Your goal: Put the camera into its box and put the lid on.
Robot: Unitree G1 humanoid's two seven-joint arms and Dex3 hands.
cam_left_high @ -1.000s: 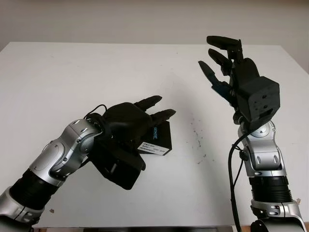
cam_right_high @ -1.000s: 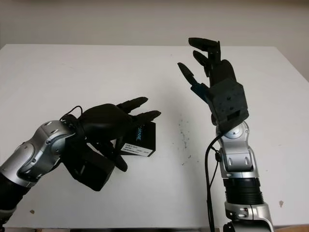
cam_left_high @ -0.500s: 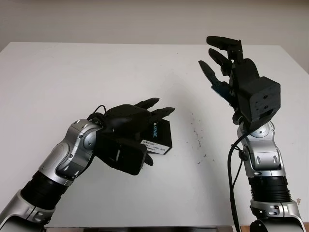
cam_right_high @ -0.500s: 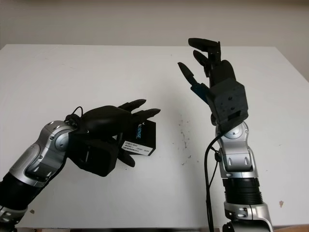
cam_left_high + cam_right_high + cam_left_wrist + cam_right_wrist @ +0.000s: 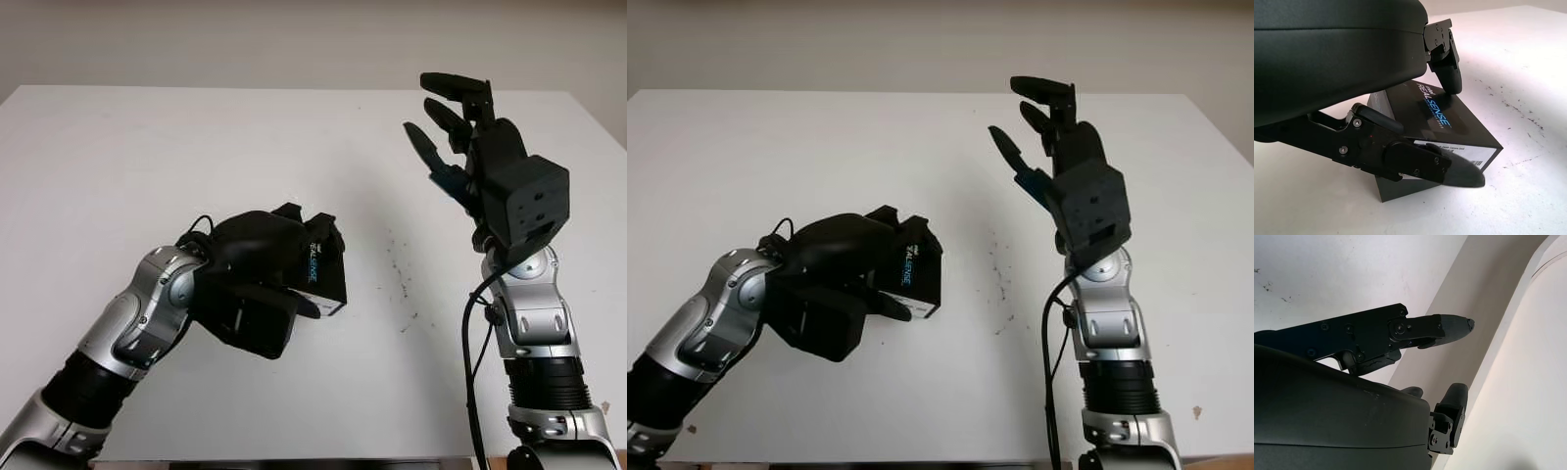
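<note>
Now the left hand (image 5: 269, 269) grips the black box (image 5: 325, 274), tilted under its fingers (image 5: 1447, 73). Off to its right, the right hand (image 5: 460, 132) hangs open above the table (image 5: 147, 147).

Likely lab or test bench: bare white table (image 5: 196, 147) with small dark scuff marks (image 5: 400, 279) near middle, plain pale wall (image 5: 294, 39) just behind table's far edge.

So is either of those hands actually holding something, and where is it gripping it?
Yes: the left hand grips the black box, fingers over its top and thumb along its labelled side. The right hand is raised, open, holding nothing.
</note>
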